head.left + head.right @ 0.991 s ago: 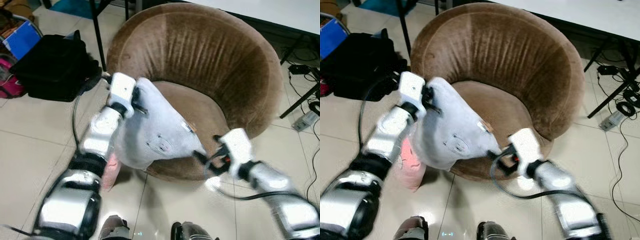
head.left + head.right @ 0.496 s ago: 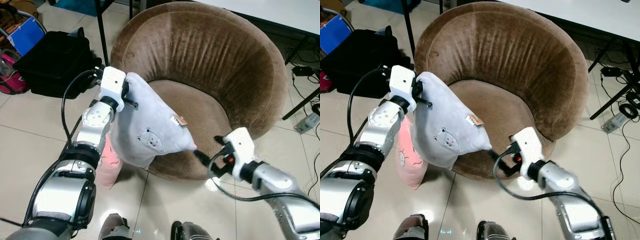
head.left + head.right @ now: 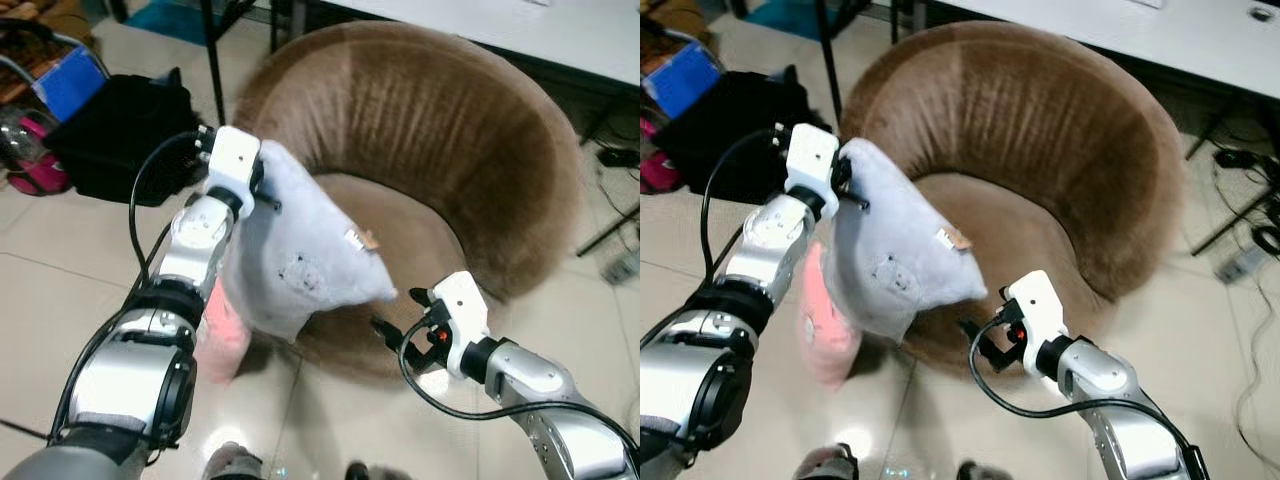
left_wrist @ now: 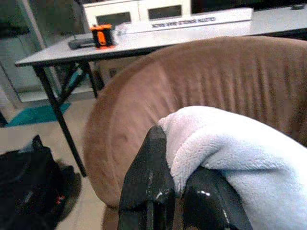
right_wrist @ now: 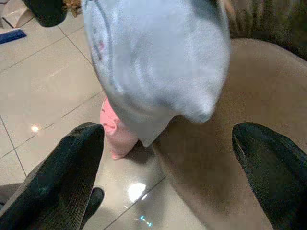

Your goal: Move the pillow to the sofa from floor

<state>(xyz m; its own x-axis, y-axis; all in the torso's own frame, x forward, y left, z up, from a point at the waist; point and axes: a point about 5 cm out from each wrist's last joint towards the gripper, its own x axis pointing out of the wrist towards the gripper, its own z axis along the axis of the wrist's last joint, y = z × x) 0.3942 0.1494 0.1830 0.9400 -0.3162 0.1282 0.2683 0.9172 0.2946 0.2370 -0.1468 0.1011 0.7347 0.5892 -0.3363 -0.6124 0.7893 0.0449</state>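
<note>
The left hand [image 4: 165, 191] pinches the grey pillow's [image 3: 310, 260] corner, holding it over the sofa's [image 3: 450, 130] front edge. The right hand [image 5: 177, 177] hangs open just below. Its wrist view shows a pink pillow [image 5: 117, 134] on the floor [image 5: 43, 81].

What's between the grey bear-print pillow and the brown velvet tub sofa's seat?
Nothing visible. The left gripper holds the grey bear-print pillow over the front edge of the brown velvet tub sofa; its seat looks bare.

Grey pillow [image 3: 310, 260] hangs at the brown sofa's [image 3: 450, 140] front edge.
</note>
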